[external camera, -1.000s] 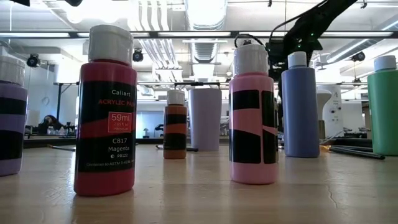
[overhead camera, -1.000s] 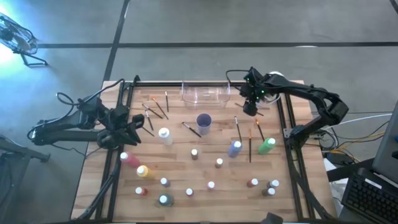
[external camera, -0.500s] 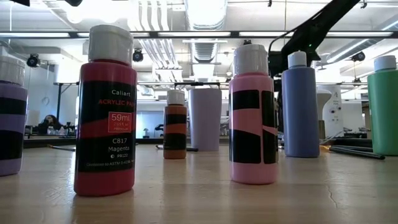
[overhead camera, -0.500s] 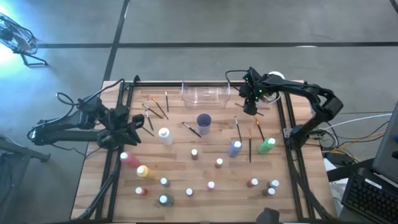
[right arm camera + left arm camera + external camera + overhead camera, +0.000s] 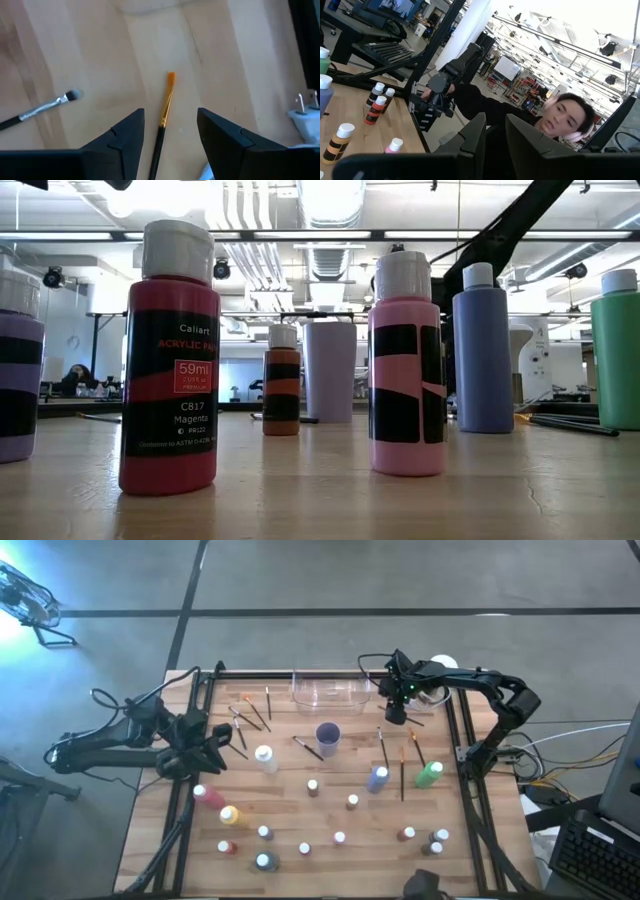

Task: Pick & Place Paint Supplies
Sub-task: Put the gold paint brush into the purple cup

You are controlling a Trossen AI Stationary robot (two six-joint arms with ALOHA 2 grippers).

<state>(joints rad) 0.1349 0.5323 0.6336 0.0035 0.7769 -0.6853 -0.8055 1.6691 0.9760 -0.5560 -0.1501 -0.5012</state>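
Right gripper (image 5: pixel 167 127) released, jaws straddling 1 orange-tipped paintbrush (image 5: pixel 165 107) lying flat below, evidently aligned for pickup; nothing grasped.

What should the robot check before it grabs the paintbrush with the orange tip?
1. Right tool open: ok, there is a clear gap between its fingers.
2. Orange-tipped paintbrush lined up in that gap: ok in the right wrist view, its handle runs down between the fingers.
3. Tool low enough to pinch: cannot tell for sure, but it is close to the wooden table.
4. Other brushes out of the way: ok, the grey-tipped paintbrush lies off to one side, apart.
5. Clear plastic bin free of the arm: ok, it sits beside the right tool, not under it.
6. Left tool out of the way: ok, at the table's left edge.
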